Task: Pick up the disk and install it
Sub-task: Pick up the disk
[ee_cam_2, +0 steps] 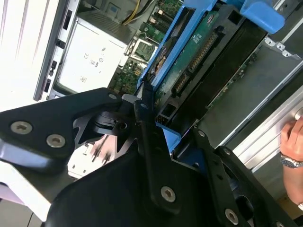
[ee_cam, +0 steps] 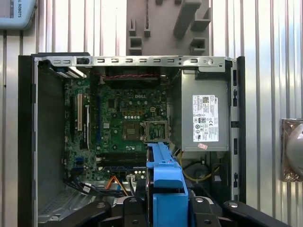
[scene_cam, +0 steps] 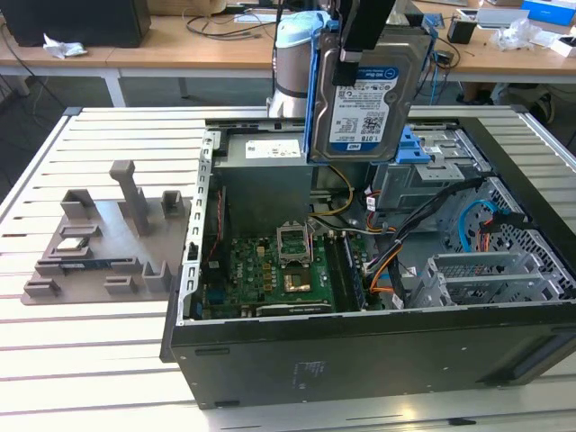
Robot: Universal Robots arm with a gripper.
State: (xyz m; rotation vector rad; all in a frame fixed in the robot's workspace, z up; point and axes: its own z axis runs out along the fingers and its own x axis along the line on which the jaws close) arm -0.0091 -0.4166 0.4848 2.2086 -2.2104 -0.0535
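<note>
The disk (scene_cam: 369, 94), a silver drive with a white-and-blue label in a blue carrier bracket, hangs on edge above the back of the open computer case (scene_cam: 360, 360). My gripper (scene_cam: 364, 43) is shut on its upper edge. In the second wrist view the disk's (ee_cam_2: 199, 54) green circuit-board side faces the camera, with the black fingers (ee_cam_2: 142, 111) clamped on the blue bracket. In the first wrist view the blue bracket (ee_cam: 163, 182) shows edge-on over the case's interior, just above the gripper (ee_cam: 161, 213).
Inside the case lie the motherboard (scene_cam: 270, 274), the grey power supply box (ee_cam: 204, 118) and a blue-handled drive cage (scene_cam: 423, 153) beside loose cables. A grey fixture plate (scene_cam: 103, 238) lies on the slatted table at the exterior view's left. A person's hand (ee_cam_2: 292, 142) is near.
</note>
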